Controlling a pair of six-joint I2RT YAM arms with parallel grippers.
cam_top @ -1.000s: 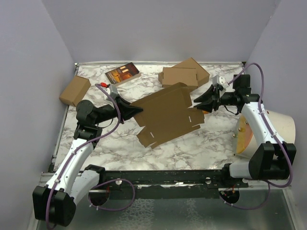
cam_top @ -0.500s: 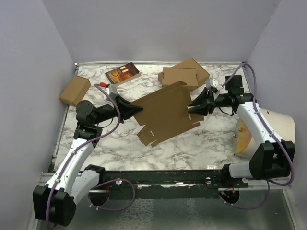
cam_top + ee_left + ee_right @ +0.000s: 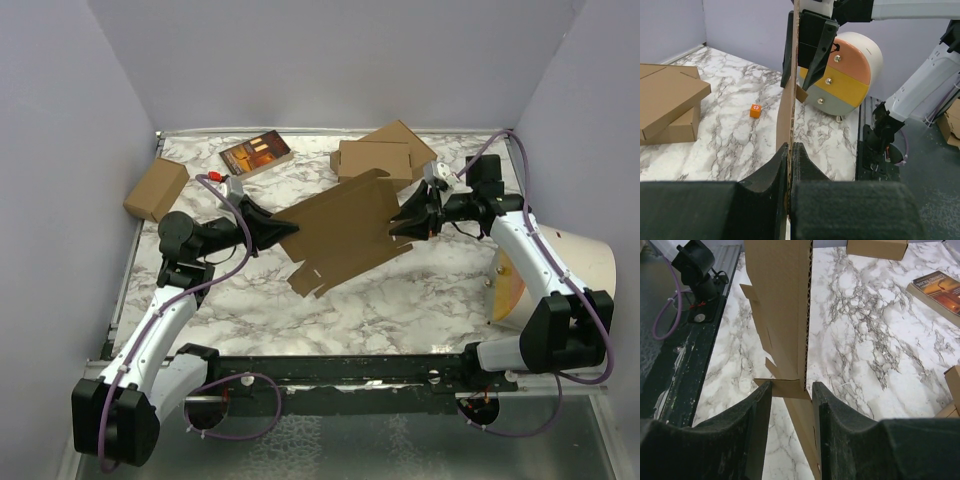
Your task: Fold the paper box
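L claw pinches paper box edge.

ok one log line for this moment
task: fold paper box | left gripper: shut on paper box edge | right gripper: open around opposite edge | box: unfolded sheet

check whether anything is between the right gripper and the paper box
Nothing visible: the paper box has one edge inside the open right gripper, the other clamped in the shut left gripper.
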